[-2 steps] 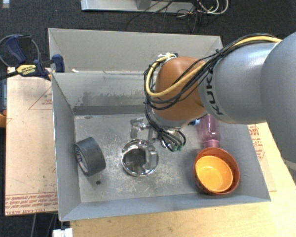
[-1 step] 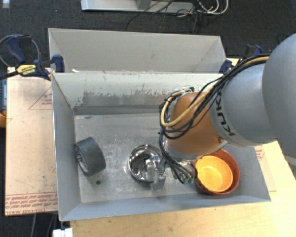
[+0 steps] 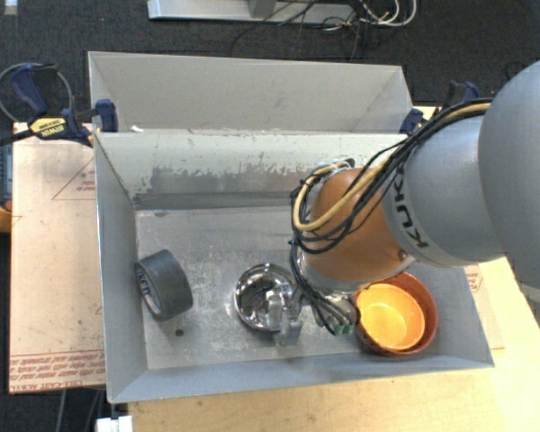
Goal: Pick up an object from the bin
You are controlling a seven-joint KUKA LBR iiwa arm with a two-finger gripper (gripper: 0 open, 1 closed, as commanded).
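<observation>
A shiny metal bowl (image 3: 261, 297) lies near the front wall of the bin, about the middle. My gripper (image 3: 291, 320) comes down from under the arm's orange cover and stands at the bowl's right rim, touching or nearly touching it. Just right of the gripper, in the front right corner, sits an orange bowl (image 3: 394, 315), open side up, partly hidden by the arm.
A roll of dark grey tape (image 3: 163, 283) lies on its side at the front left of the bin, well apart from the gripper. The arm and its cables cover the right middle of the bin.
</observation>
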